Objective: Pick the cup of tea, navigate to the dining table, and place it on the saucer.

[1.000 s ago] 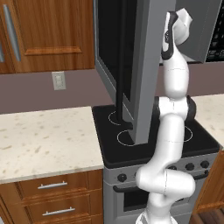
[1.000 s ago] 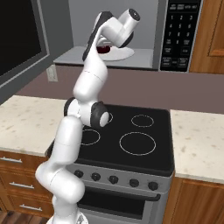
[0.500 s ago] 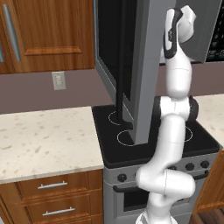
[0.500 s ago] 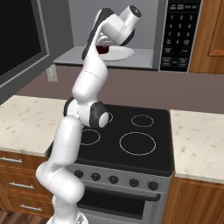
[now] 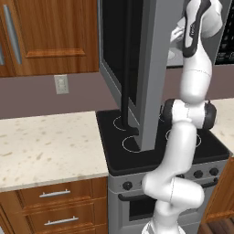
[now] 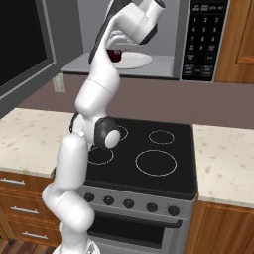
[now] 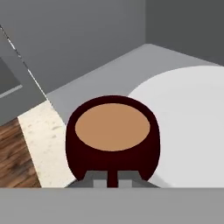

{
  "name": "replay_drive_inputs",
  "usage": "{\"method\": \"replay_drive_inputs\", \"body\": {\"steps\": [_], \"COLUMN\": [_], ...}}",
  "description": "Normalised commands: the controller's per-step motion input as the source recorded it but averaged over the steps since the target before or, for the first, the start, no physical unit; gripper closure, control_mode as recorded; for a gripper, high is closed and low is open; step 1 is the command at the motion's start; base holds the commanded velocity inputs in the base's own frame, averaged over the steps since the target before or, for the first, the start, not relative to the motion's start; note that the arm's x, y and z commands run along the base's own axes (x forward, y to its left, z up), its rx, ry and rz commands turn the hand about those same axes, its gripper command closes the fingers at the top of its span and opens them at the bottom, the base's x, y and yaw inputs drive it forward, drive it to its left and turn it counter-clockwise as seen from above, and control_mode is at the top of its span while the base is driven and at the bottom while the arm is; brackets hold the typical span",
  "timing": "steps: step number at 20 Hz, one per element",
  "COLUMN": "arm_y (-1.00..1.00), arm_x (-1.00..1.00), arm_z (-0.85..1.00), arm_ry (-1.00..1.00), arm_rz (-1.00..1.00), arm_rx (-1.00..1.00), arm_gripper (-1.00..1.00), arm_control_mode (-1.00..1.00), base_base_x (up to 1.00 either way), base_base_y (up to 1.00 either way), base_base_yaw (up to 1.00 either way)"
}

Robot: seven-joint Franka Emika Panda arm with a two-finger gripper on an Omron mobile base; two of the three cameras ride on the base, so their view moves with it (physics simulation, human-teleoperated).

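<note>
the two-finger gripper (image 6: 116, 45) sits in the upper middle of the right base view, up at the open mouth of the microwave, and it seems closed around the small dark maroon round cup of tea (image 7: 113, 138), though the finger tips themselves show in front of the cup's lower part in the hand view, so the grip is a fair guess rather than a sure thing. in the hand view the cup takes the centre, its light tan liquid level and unspilled, its base low against the bottom edge. in the right base view the cup (image 6: 115, 54) shows as a dark spot just under the white wrist.

compared with a second ago, the wrist has risen a little in both base views while the cup has stayed in place, still sitting on the round white microwave turntable (image 7: 183, 118). that reads as the pick being still under way.

outward from there, the grey microwave door (image 5: 155, 68) stands open across the upper middle of the left base view, close beside the arm. below lie the black glass stove top (image 6: 149, 154) and the cream speckled counter (image 5: 45, 146). the dining table and saucer remain to be reached, so the drive has yet to begin.
</note>
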Motion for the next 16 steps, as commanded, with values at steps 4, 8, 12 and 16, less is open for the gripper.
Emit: {"method": "replay_drive_inputs", "body": {"steps": [4, 8, 12, 16], "arm_y": [0.28, 0.6, 0.3, 0.01], "arm_x": [-1.0, -1.0, -1.0, -1.0], "arm_z": [-0.8, -0.93, -0.47, -0.02], "arm_ry": [-0.27, -0.34, -0.32, -0.24], "arm_rz": [-0.09, -0.14, -0.14, -0.19], "arm_rx": [0.0, 0.0, 0.0, 0.0], "arm_gripper": [1.0, 1.0, 1.0, 1.0], "arm_control_mode": [-1.0, -1.0, -1.0, -1.0], "base_base_x": [0.0, 0.0, 0.0, 0.0], "base_base_y": [0.0, 0.0, 0.0, 0.0], "base_base_yaw": [0.0, 0.0, 0.0, 0.0]}}
